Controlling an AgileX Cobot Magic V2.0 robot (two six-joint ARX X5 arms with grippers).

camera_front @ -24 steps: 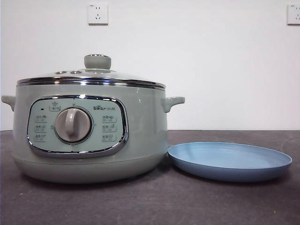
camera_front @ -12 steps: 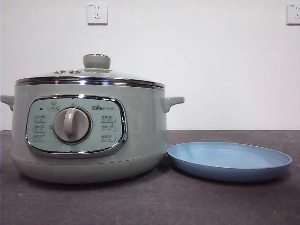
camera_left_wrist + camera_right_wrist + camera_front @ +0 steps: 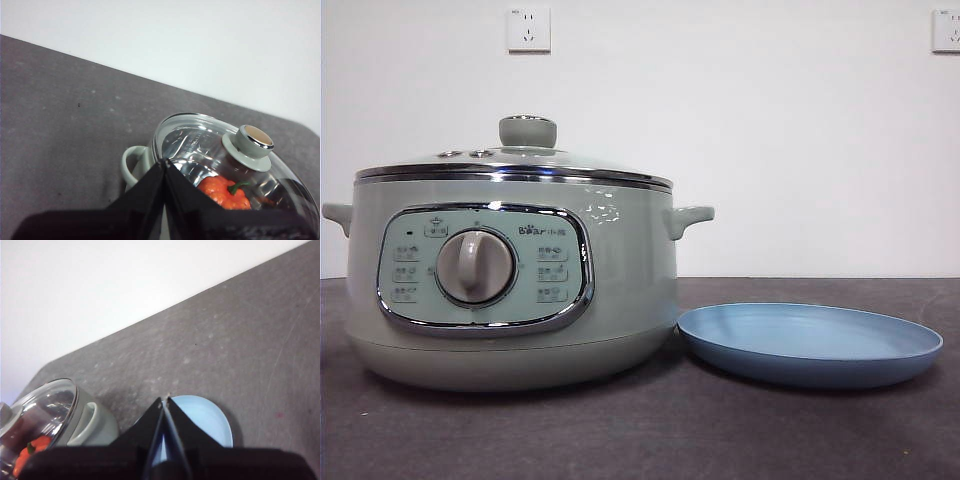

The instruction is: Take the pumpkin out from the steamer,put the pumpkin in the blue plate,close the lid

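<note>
Nothing has shifted over the last second: the lid (image 3: pixel 515 160) still covers the steamer (image 3: pixel 510 290), the pumpkin (image 3: pixel 223 192) inside. Left claw (image 3: pixel 164 167) and right claw (image 3: pixel 164 402) hover pinched together, empty; the blue plate (image 3: pixel 810 340) waits.

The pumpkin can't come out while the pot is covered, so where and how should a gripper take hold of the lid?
Grip the lid by its round knob, coming straight down from above. The knob stands upright at the centre, narrow enough for two jaws, while the glass dome slopes away and its chrome rim sits flush on the steamer. The left gripper, jaws shut, looks nearest.
</note>
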